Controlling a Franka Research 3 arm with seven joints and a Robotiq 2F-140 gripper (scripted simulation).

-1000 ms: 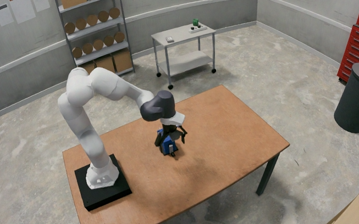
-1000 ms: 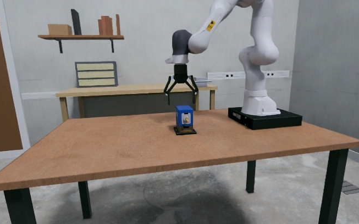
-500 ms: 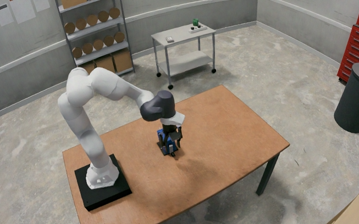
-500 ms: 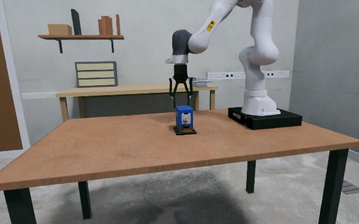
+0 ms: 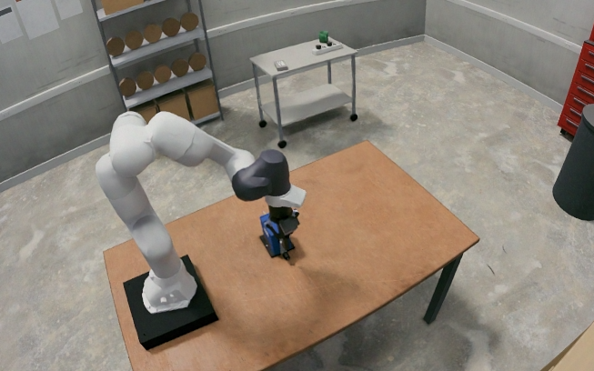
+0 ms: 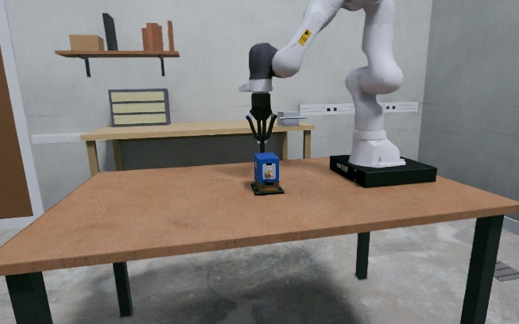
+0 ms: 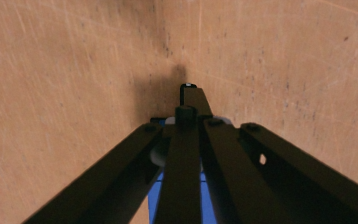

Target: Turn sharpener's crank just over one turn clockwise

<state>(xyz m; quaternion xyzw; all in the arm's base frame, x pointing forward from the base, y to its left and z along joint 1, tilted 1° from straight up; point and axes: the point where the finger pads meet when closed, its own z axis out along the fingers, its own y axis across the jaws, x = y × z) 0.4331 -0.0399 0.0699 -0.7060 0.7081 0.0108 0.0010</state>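
The blue box sharpener [image 5: 267, 230] [image 6: 265, 165] [image 7: 206, 199] stands upright on its black base near the middle of the wooden table [image 5: 381, 207] [image 6: 152, 201] [image 7: 55, 75]. Its crank [image 5: 282, 249] [image 6: 269, 172] is on the side facing away from the exterior camera, and its black handle shows past the fingertips in the wrist view. My gripper [image 5: 284, 233] [image 6: 261, 139] [image 7: 192, 102] points straight down a little above the sharpener's top. Its fingers are shut together with nothing between them, and they do not touch the sharpener.
The arm's black base plate [image 5: 169, 313] [image 6: 381, 172] sits on the table's corner. A wheeled cart [image 5: 303, 59], a shelf rack [image 5: 160, 55], a dark barrel [image 5: 588, 161] and a second bench [image 6: 188, 129] stand away from the table.
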